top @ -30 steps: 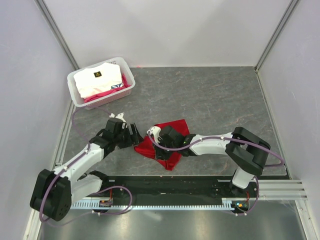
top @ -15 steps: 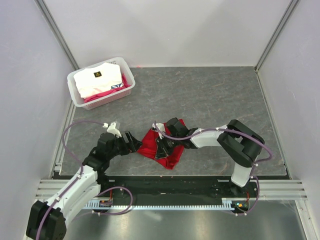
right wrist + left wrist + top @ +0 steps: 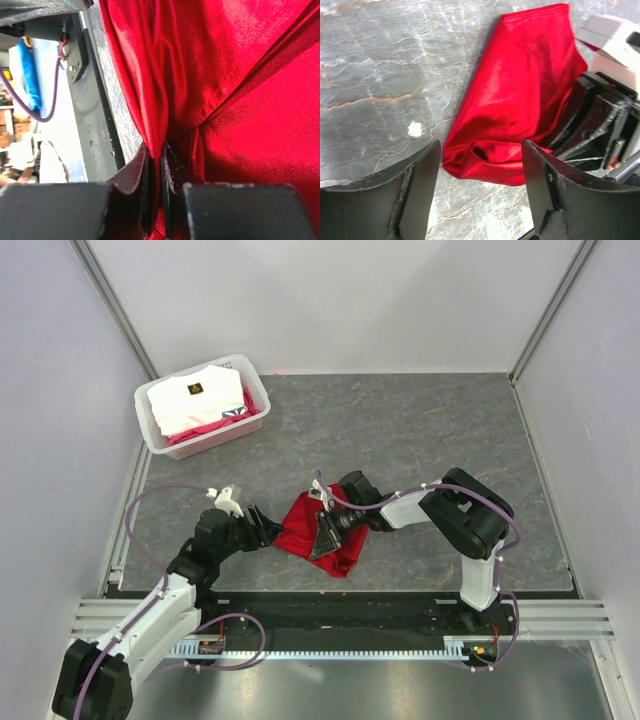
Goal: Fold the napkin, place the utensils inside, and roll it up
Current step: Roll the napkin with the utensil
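Observation:
The red napkin (image 3: 305,525) lies bunched and partly folded on the grey table, near the front middle. It fills the right wrist view (image 3: 225,90) and shows in the left wrist view (image 3: 525,95). My right gripper (image 3: 324,536) is shut on a fold of the napkin, its fingertips (image 3: 156,165) pinching the cloth between them. My left gripper (image 3: 263,527) is open and empty, just left of the napkin, with its fingers (image 3: 422,175) either side of the napkin's rolled near corner. The wooden spoon is out of view.
A white plastic bin (image 3: 152,425) with white and pink patterned cloths stands at the back left. White enclosure walls surround the table. A black rail (image 3: 340,610) runs along the front edge.
The left arm has turned a little but barely shifted, its gripper now pointing at the napkin's left edge. The right wrist has rotated over the napkin while holding the cloth.

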{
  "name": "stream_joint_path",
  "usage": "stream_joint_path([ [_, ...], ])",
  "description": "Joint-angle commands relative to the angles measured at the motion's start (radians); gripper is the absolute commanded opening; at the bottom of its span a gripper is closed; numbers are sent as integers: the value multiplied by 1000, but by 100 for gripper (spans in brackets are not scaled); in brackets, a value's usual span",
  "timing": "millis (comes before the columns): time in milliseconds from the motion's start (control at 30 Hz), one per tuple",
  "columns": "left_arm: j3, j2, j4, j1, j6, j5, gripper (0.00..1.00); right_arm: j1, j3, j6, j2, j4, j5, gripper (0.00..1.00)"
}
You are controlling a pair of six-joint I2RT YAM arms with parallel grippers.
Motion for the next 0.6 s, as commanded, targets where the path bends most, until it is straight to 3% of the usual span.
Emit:
stream_joint_path([
  [0, -24, 21, 102, 4, 0, 26, 68, -19, -29, -11, 70, -27, 5, 0],
  [267, 25, 179, 139, 3, 5, 37, 53, -42, -38, 26, 107, 30, -25, 0],
  [567, 88, 360, 167, 3, 25, 60, 26, -47, -31, 26, 111, 30, -11, 0],
])
